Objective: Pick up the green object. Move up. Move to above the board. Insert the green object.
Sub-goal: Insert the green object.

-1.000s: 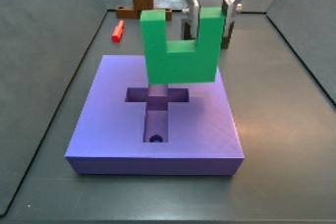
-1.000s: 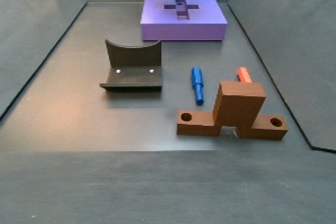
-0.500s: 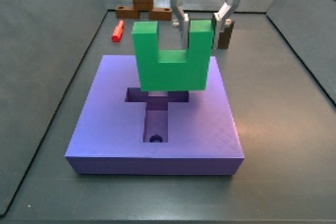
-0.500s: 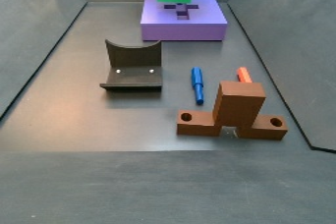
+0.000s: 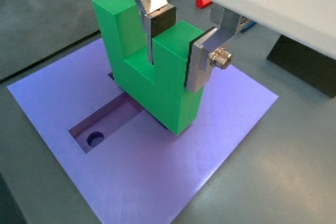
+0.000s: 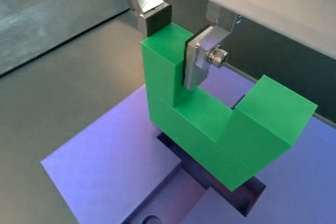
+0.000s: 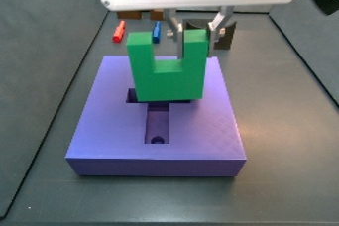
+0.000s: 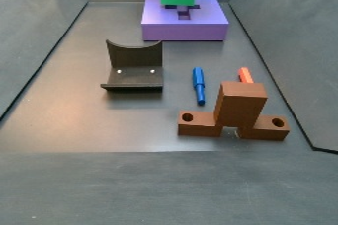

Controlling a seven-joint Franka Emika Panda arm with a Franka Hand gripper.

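Gripper clamps one prong of your stiff, likely light green object above the board.

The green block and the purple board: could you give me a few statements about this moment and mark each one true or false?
1. The tool grips one prong of the green block. True.
2. The green block lies flat on the grey floor. False: it stands upright over the purple board, at its cross-shaped recess.
3. A blue pen lies on the floor in a side view. True.
4. The brown piece sits on the board. False: it rests on the floor, far from it.
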